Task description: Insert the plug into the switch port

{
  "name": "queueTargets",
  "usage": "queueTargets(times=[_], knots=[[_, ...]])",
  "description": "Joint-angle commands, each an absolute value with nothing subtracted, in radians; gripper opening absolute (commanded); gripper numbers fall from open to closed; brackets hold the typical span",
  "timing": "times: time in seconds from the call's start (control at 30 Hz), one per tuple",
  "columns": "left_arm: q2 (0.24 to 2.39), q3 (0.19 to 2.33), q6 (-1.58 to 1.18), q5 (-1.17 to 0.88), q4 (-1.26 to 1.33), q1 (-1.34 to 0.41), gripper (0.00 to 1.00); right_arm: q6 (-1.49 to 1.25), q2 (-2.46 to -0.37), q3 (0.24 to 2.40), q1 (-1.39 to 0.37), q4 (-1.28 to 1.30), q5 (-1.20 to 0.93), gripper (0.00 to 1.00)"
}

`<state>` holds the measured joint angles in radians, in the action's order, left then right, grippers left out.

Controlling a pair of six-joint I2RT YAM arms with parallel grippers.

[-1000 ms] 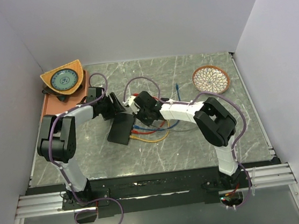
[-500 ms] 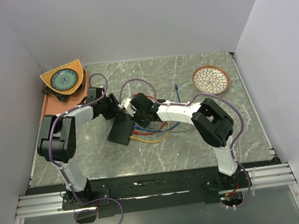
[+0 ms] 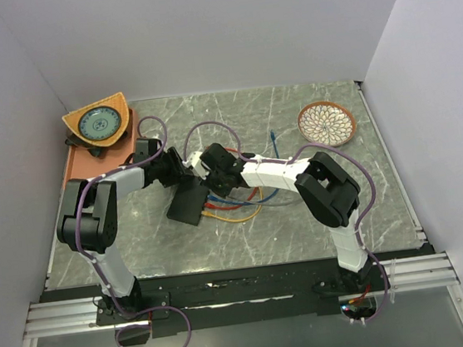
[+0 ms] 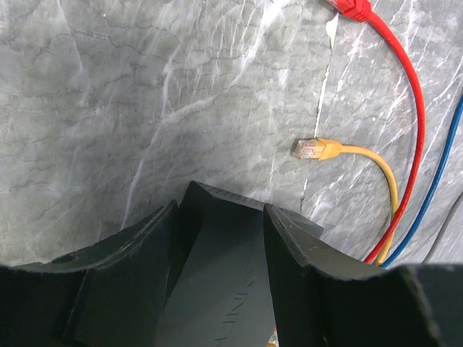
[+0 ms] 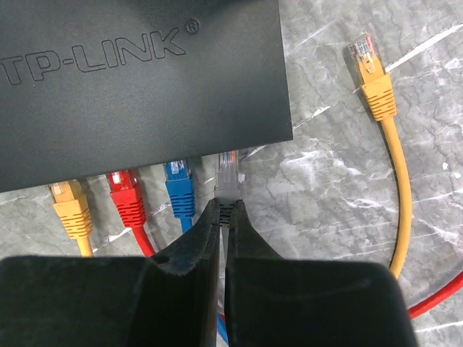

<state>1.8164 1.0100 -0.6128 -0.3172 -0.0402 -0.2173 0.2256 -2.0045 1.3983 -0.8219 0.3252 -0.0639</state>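
Observation:
The black switch (image 3: pixel 187 205) lies flat mid-table; its lettered top fills the upper right wrist view (image 5: pixel 137 79). Yellow, red and blue plugs sit in the row along its right side; the switch port openings are hidden under that edge. My right gripper (image 5: pixel 226 206) is shut on the grey plug (image 5: pixel 228 173), whose clear tip meets the switch's edge just beyond the blue plug (image 5: pixel 179 189). Whether it is inside a port I cannot tell. My left gripper (image 4: pixel 221 217) straddles the switch's far end (image 4: pixel 224 275), a finger against each side.
A loose yellow plug (image 5: pixel 369 61) lies right of the switch, with red and blue cables (image 3: pixel 236 211) coiled by it. An orange tray (image 3: pixel 88 160) with a fan-shaped dish (image 3: pixel 98 123) is at the back left. A patterned bowl (image 3: pixel 327 122) is at the back right.
My left gripper's fingers have narrowed onto the switch's sides. The right gripper has moved left with the grey plug, up to the switch's port side.

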Motion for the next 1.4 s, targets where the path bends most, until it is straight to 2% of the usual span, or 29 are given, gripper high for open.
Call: queueTargets(times=[0.0, 0.7, 0.97, 1.03, 1.07, 1.1, 1.2, 1.23, 1.37], knots=[[1.793, 0.991, -0.607, -0.351, -0.051, -0.227, 0.56, 0.215, -2.013, 1.459, -0.830, 0.282, -0.052, 0.00], [1.787, 0.985, -0.603, -0.377, -0.035, -0.227, 0.56, 0.235, -2.028, 1.465, -0.839, 0.264, -0.035, 0.00], [1.786, 0.986, -0.606, -0.370, -0.037, -0.227, 0.56, 0.215, -1.962, 1.416, -0.841, 0.249, -0.014, 0.00], [1.786, 0.988, -0.606, -0.370, -0.038, -0.227, 0.56, 0.210, -1.957, 1.408, -0.841, 0.255, -0.012, 0.13], [1.789, 0.989, -0.606, -0.368, -0.041, -0.227, 0.56, 0.209, -1.956, 1.405, -0.841, 0.256, -0.011, 0.13], [1.789, 0.991, -0.606, -0.367, -0.041, -0.227, 0.56, 0.209, -1.956, 1.401, -0.841, 0.256, -0.011, 0.19], [1.790, 0.989, -0.606, -0.365, -0.043, -0.227, 0.56, 0.206, -1.951, 1.382, -0.841, 0.255, -0.008, 0.43], [1.790, 0.988, -0.606, -0.365, -0.043, -0.229, 0.56, 0.203, -1.953, 1.376, -0.839, 0.258, -0.006, 0.47], [1.793, 0.988, -0.604, -0.365, -0.043, -0.227, 0.56, 0.198, -1.953, 1.362, -0.841, 0.256, -0.003, 0.50]])
